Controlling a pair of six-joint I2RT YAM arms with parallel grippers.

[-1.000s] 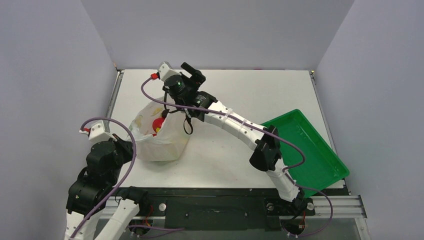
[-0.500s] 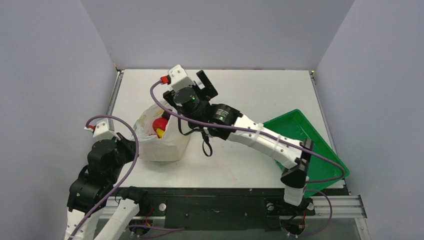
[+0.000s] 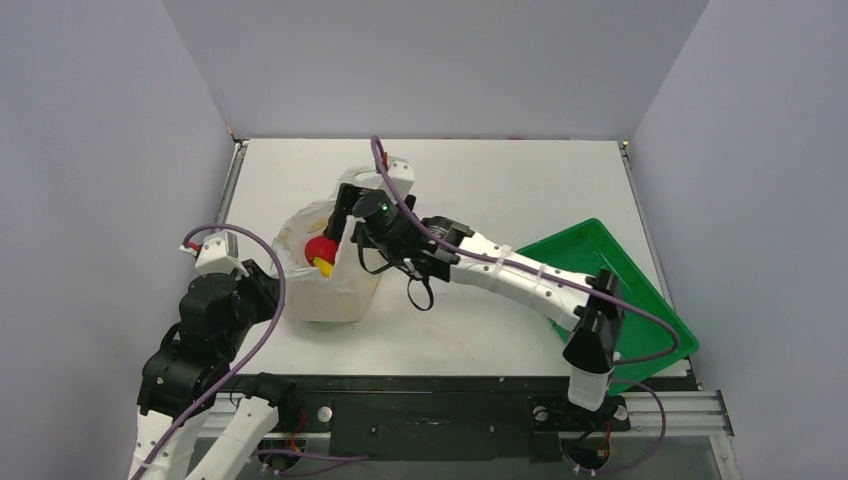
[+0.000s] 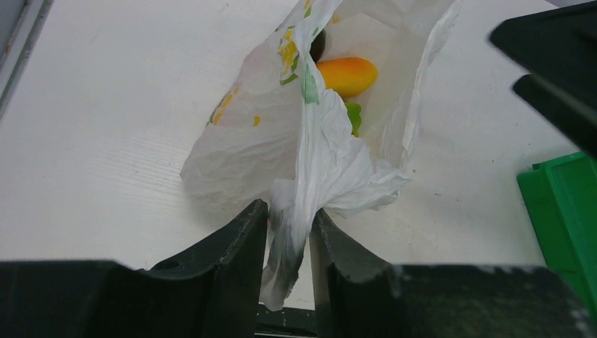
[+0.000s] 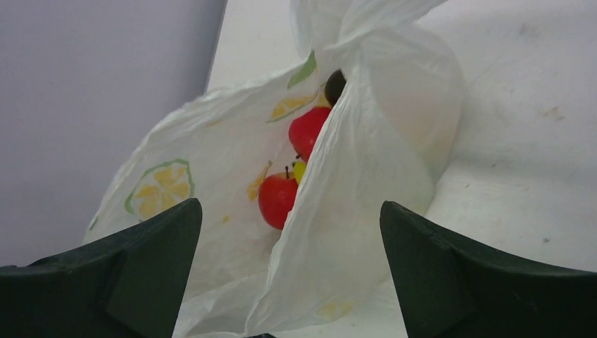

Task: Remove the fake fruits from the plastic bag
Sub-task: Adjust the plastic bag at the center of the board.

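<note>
The red apples point(image 5: 276, 198) sit one behind the other just inside the mouth of the plastic bag point(image 3: 335, 290), with a yellow piece point(image 3: 324, 266) touching the nearer one. Deeper in, an orange mango point(image 4: 346, 75) lies crosswise, a dark piece beside it and a green one partly hidden below. From above, the bag stands at about ten o'clock from the table's middle. The right gripper point(image 3: 345, 215) hangs over the bag's rim at one o'clock, fingers spread wide and holding nothing. The apples lie at seven o'clock from it, almost straight down its line of sight, so this looks the nearer arm for a pick. The left gripper point(image 4: 288, 211), at the bag's eight o'clock edge, has its fingers set narrow on a twist of the film. The green tray point(image 3: 640, 310) waits well apart at four o'clock.
</note>
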